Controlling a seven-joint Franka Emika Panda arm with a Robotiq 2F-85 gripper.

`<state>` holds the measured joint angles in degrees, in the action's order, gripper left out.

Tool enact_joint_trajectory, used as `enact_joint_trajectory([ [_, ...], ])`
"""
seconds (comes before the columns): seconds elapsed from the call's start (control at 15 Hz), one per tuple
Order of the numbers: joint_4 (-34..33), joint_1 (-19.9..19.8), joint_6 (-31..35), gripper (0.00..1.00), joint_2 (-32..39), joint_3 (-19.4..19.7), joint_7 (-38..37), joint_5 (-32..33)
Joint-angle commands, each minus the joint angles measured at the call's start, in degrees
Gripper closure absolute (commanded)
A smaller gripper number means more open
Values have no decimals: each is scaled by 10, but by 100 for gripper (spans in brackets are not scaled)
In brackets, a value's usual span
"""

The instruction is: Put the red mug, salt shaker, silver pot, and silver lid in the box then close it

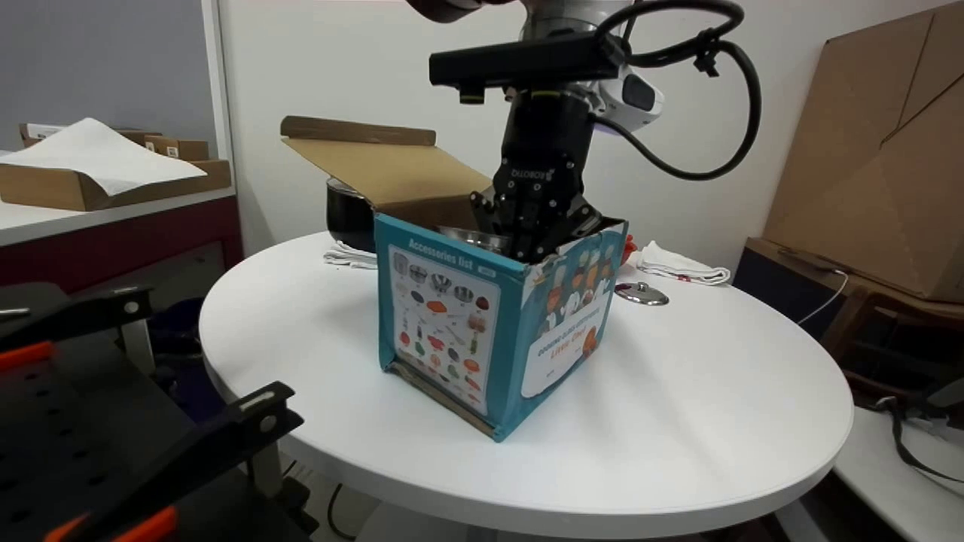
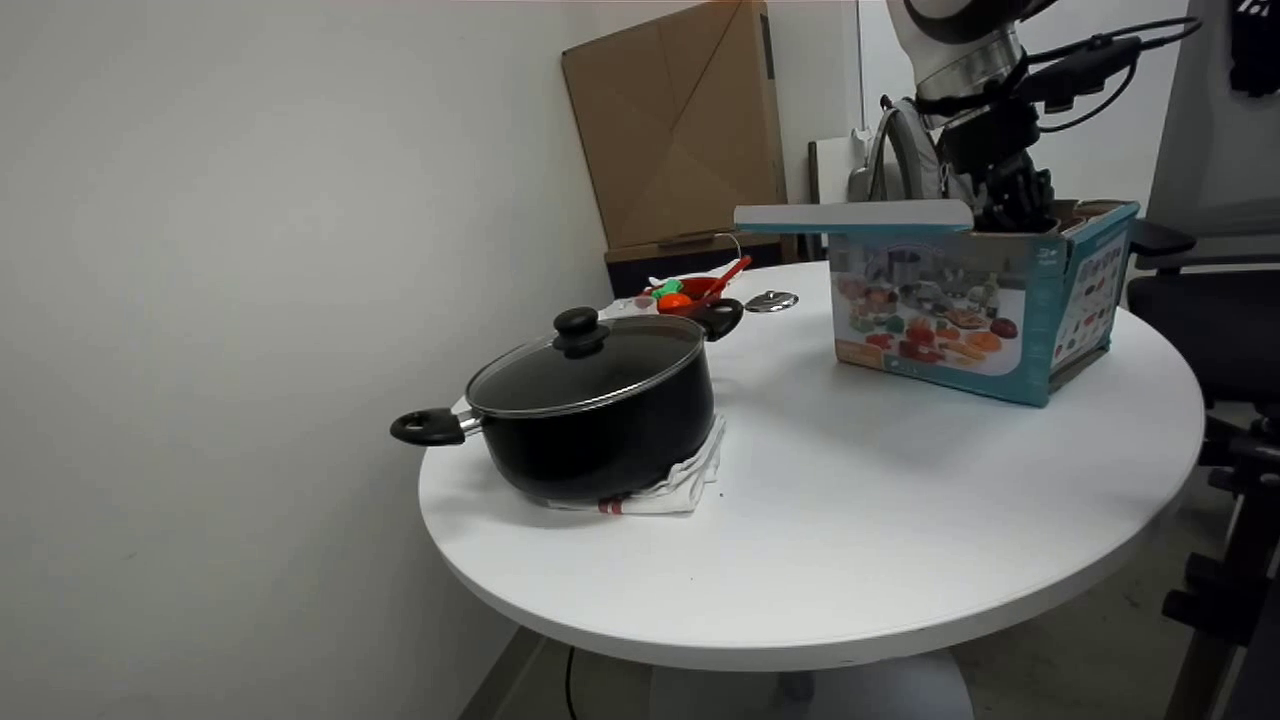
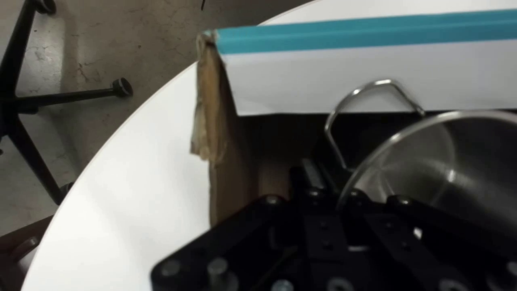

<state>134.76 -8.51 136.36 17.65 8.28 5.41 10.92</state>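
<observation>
Blue-sided and torn at one upper corner, the box [image 1: 444,316] stands on the table with a brown flap [image 1: 399,169] folded out. My gripper [image 3: 333,190] reaches down into its opening, shut on the rim wall of the silver pot [image 3: 448,161], which runs between the fingers. A wire handle [image 3: 333,117] sticks out from the pot, close to the white inner flap. How far the pot is from the box floor cannot be seen. The silver lid [image 1: 641,293] lies on the table behind the box. Red mug and salt shaker are out of view.
A large black lidded pot [image 2: 600,420] sits on a folded cloth [image 2: 690,480] at the table edge near the wall. A red bowl [image 2: 690,292] holding toy food stands beyond the silver lid. Big brown cartons [image 1: 874,150] stand past the table.
</observation>
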Motion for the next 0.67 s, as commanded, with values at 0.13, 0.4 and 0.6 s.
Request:
enact_joint_trajectory([
  [0.13,-31,10,16,99,45,10,-28,28],
  [0.4,-41,17,75,99,80,11,-30,42],
  [0.6,-41,26,115,99,104,15,-33,54],
])
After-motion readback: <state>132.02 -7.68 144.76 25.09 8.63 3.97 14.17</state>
